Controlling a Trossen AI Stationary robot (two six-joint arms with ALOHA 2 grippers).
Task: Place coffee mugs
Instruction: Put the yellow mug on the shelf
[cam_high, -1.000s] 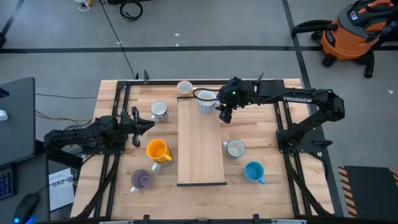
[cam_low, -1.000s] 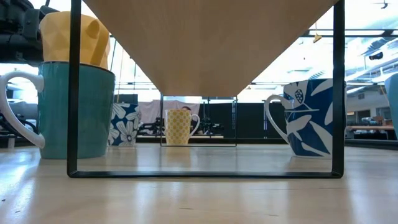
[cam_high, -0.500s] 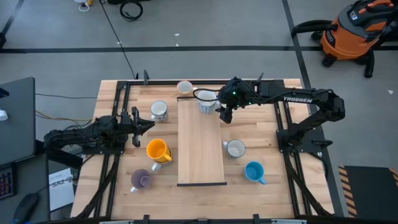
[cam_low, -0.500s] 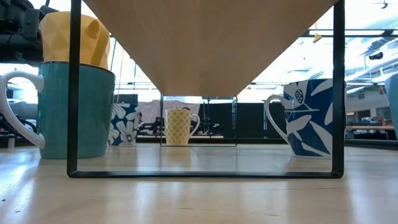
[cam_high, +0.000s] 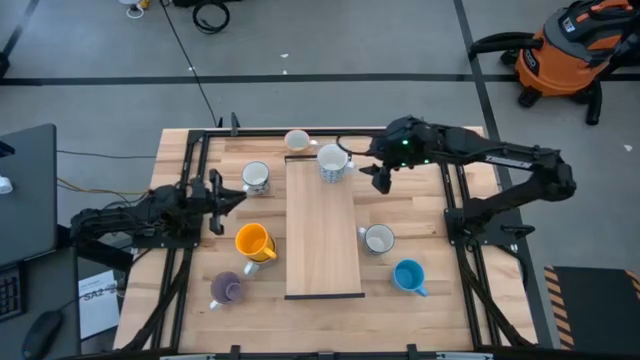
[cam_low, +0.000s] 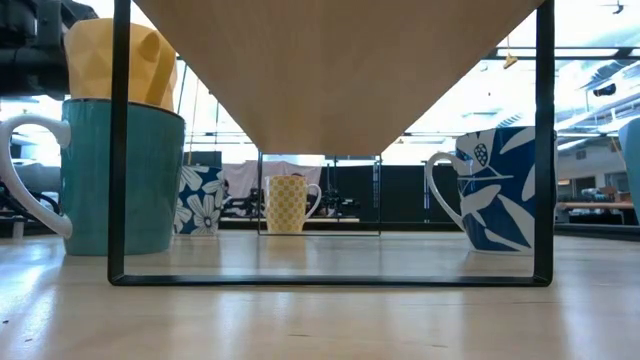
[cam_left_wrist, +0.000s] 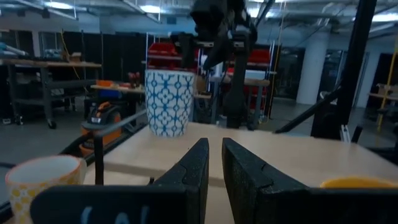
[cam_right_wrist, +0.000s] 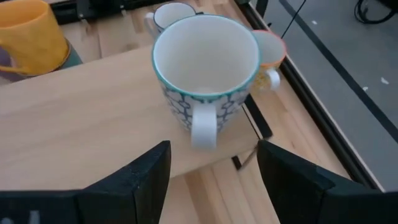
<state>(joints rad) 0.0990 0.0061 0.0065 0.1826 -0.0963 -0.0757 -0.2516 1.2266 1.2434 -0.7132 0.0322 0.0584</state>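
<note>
One mug, the blue-patterned white mug (cam_high: 333, 163), stands upright at the far end of the raised wooden board (cam_high: 323, 240), and against the view a second earlier the right gripper (cam_high: 380, 178) has let go of it and drawn back off the board's right edge; I judge this placement done, with the next mug to be fetched. Seven other mugs sit on the table (cam_high: 420, 230) around the board: yellow mug (cam_high: 253, 242) on a teal one, purple mug (cam_high: 227, 289), blue mug (cam_high: 408, 275), three pale ones. Right fingers (cam_right_wrist: 127, 180) are spread wide and empty, the placed mug just ahead of them, handle pointing back into the gap, clearly apart. Left gripper (cam_high: 218, 192) waits left of the board, its fingers nearly closed on nothing.
</note>
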